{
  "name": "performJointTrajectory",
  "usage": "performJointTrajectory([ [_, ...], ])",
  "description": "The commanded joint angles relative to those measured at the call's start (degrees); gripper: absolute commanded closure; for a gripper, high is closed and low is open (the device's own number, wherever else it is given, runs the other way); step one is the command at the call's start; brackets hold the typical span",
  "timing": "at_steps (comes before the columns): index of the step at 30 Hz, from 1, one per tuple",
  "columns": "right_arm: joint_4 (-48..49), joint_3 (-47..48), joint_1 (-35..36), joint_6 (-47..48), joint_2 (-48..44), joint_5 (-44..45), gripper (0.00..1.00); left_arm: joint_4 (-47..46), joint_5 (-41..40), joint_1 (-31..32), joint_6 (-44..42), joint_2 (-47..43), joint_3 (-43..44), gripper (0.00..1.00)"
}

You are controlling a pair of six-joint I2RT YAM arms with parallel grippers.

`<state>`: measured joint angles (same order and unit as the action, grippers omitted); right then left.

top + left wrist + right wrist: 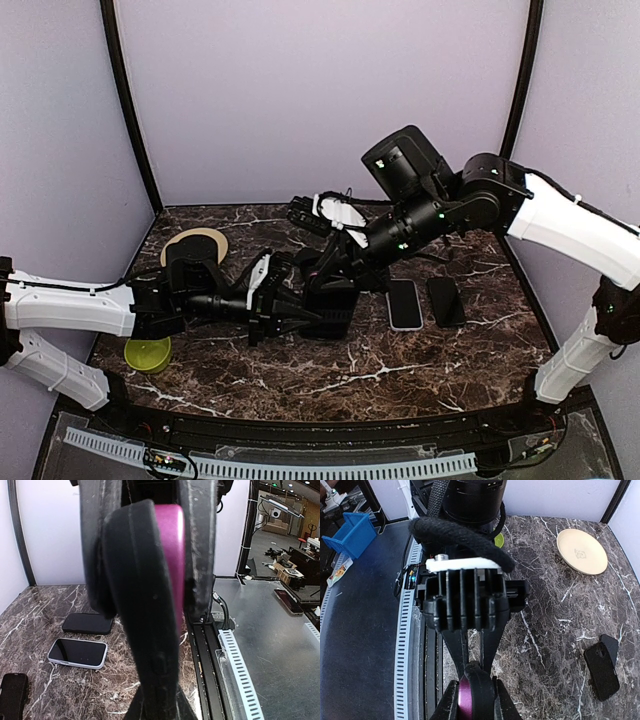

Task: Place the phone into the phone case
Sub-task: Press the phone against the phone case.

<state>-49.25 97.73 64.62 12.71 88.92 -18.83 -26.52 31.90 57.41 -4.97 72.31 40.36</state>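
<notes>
I'm watching my left gripper point(305, 320) and right gripper point(472, 702) both clamping the black phone case point(135, 605) with the magenta phone point(170, 555) (seen edge-on).

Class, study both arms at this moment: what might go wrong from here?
1. The left gripper and right gripper both pinch the same black case with the magenta phone in it. Uneven pulling may twist it or pop the phone out.
2. A white-edged phone and a black phone lie close beside it. A drop or arm sweep might strike them.
</notes>
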Motion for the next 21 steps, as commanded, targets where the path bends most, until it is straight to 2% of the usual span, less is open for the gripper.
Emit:
performJointTrajectory([
  [1,4.35,0.43,-0.10,-1.85,-0.66,1.57,1.00,-3.37,-0.02,0.25,-0.39,-1.07,2.77,1.00],
  [7,6.45,-0.89,-0.04,-2.31,-1.42,0.35,1.00,-3.70,0.64,0.25,0.63,-0.88,2.88,0.95],
  [11,7.70,-1.31,-0.05,-2.73,-1.57,0.07,1.00,-3.98,1.26,0.34,1.07,-0.77,2.90,1.00],
  [14,7.51,-1.42,-0.10,-2.39,-1.52,0.99,1.00,-4.46,1.55,0.34,1.04,-1.03,2.56,1.00],
  [15,7.44,-1.55,-0.09,-2.20,-1.67,1.12,0.95,-4.95,1.51,0.34,0.98,-1.12,2.42,1.00],
  [19,9.21,-4.31,-0.25,-1.94,-4.64,1.57,0.45,-6.93,-0.45,0.34,0.39,-2.37,1.16,1.00],
  [20,9.87,-5.59,-0.39,-1.90,-5.69,1.57,0.36,-7.12,-0.97,0.34,-0.06,-2.77,0.78,1.00],
  [21,10.21,-6.88,-0.45,-1.90,-6.80,1.76,0.32,-7.44,-2.02,0.34,-0.23,-2.96,0.65,1.00],
])
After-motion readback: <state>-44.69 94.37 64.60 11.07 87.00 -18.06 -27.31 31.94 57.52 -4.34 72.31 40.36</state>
